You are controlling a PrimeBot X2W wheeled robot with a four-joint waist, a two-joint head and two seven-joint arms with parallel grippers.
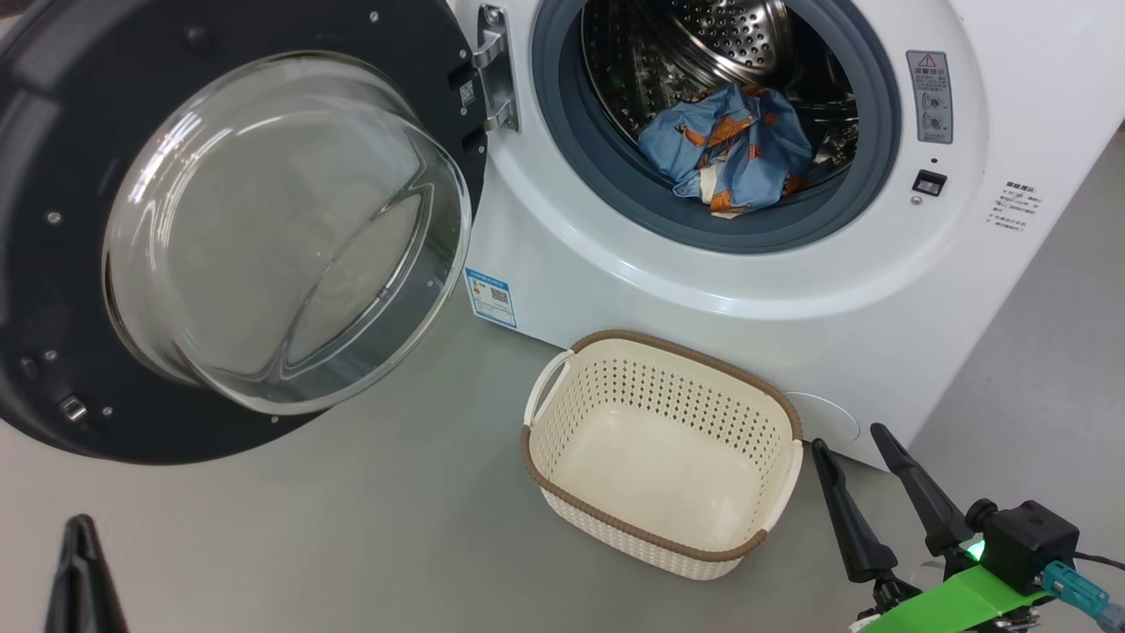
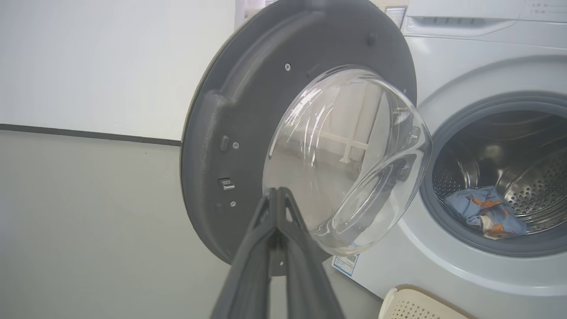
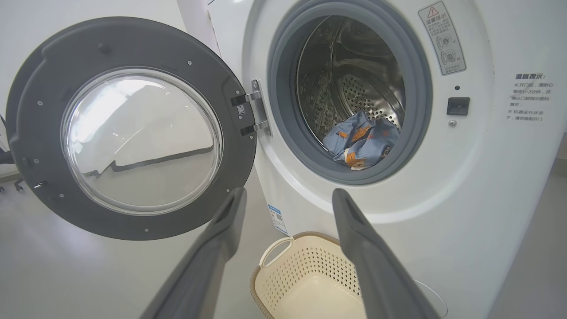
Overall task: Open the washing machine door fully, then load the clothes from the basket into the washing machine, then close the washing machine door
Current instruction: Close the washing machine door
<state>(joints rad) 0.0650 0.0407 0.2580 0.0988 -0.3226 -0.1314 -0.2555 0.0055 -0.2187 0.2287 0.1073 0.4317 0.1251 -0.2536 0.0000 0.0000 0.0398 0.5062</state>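
You are seeing the clothes lying inside the washing machine, with the basket standing empty. The door is hanging wide open, directly ahead of your left claw, whose fingers are pressing together. It is sitting nearer than the spread right claw.

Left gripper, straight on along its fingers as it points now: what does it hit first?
Most likely the washing machine door: the left gripper, fingers shut, aims at its inner face by the lower left edge of the glass window. Depth is unclear from the wrist view.
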